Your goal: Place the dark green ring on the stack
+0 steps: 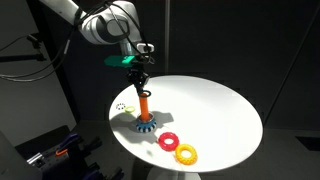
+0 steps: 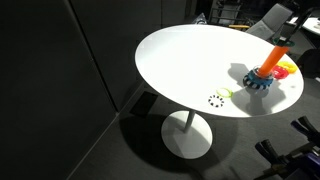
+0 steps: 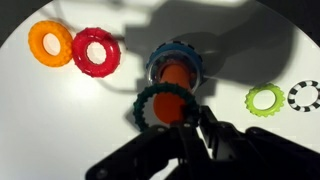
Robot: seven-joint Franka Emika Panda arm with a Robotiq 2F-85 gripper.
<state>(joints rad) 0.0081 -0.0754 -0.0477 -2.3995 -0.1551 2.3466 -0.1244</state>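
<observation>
Fingers (image 3: 208,130) come up from the bottom of the wrist view, dark and close to the lens, clenched on the near rim of the dark green ring (image 3: 141,104). Ring is held flat, off the surface, w/ orange showing through its hole, so it sits right over the tip of the stack (image 3: 178,70); can't tell if the peg tip is already inside the hole or just below it. Stack's blue toothed base (image 3: 155,62) shows beyond the ring, flat on the white round surface (image 1: 215,105). In an exterior view the arm reaches down from upper left and the fingers (image 1: 136,78) hang directly over the upright orange peg of the stack (image 1: 146,112); ring can be made out there at the fingertips. Red ring (image 3: 96,52) lies just beside the base, and the yellow toothed ring (image 3: 50,42) sits right next to the red one, on the side away from the stack. On the opposite side of the stack, apart from it, lie a light green ring (image 3: 265,98) and, just beside it, a black-and-white ring (image 3: 304,96). In both exterior views the b/w ring (image 1: 122,106) (image 2: 216,99) sits near the surface's edge, w/ the stack (image 2: 270,70) further in.
</observation>
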